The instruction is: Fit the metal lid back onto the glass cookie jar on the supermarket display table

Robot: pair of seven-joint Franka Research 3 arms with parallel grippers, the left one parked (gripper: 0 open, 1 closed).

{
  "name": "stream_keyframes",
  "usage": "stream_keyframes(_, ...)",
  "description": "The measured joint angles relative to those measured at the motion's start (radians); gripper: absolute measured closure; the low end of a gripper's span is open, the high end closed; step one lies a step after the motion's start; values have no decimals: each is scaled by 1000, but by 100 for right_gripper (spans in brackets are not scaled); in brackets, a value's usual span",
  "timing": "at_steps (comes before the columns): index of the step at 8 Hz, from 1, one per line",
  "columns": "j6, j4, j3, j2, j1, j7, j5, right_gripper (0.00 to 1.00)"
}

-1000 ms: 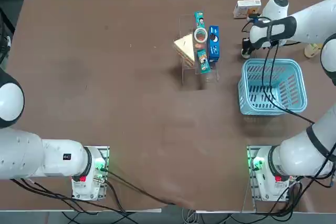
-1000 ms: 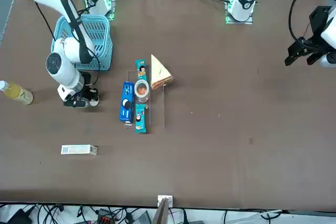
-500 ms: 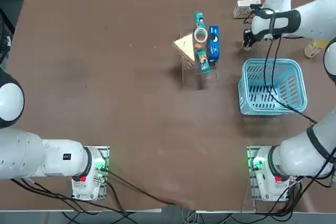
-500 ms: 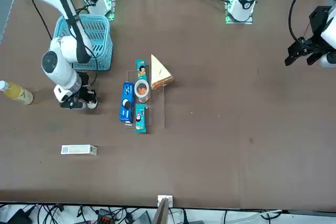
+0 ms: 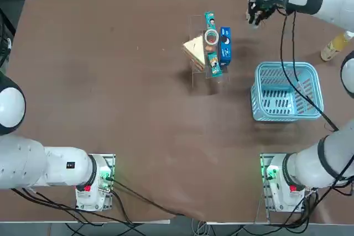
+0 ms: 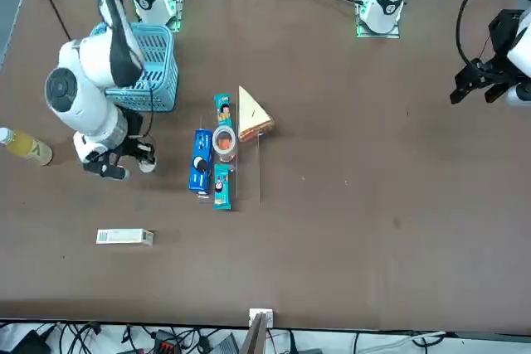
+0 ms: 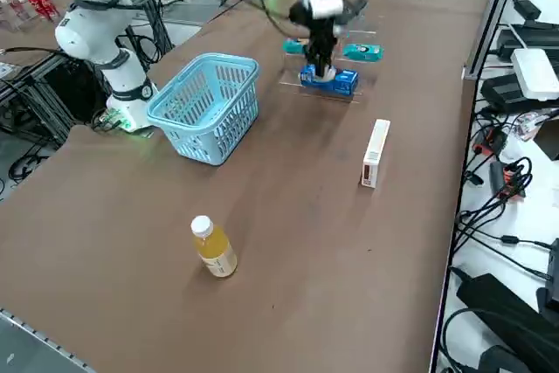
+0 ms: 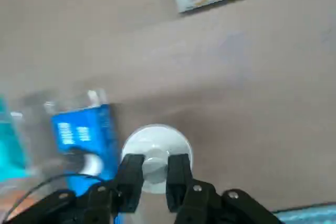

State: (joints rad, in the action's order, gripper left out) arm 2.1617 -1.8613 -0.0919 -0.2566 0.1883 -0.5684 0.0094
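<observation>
Currently, your right hand (image 8: 155, 174) carries the metal lid (image 8: 156, 149), pinched by its centre knob between nearly closed fingers.

You hold the lid above the table (image 5: 110, 81), just beside the blue snack box (image 5: 225, 45) and short of the glass cookie jar (image 5: 211, 37), which stands among the packets on the clear display stand. Treat the lid as light, stiff and probably slippery: keep your grip on the knob, level. Treat the jar as fragile: lower the lid squarely onto the pale rim, without side load.
</observation>
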Motion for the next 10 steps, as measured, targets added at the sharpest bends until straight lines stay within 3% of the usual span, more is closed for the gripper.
stream_keyframes(3, 0, 53, -4, -9, 169, -320, -2, 73)
stream_keyframes(6, 0, 102, -5, -20, 300, -525, -43, 73)
stream_keyframes(10, 4, 138, -4, -108, 364, -613, -119, 73)
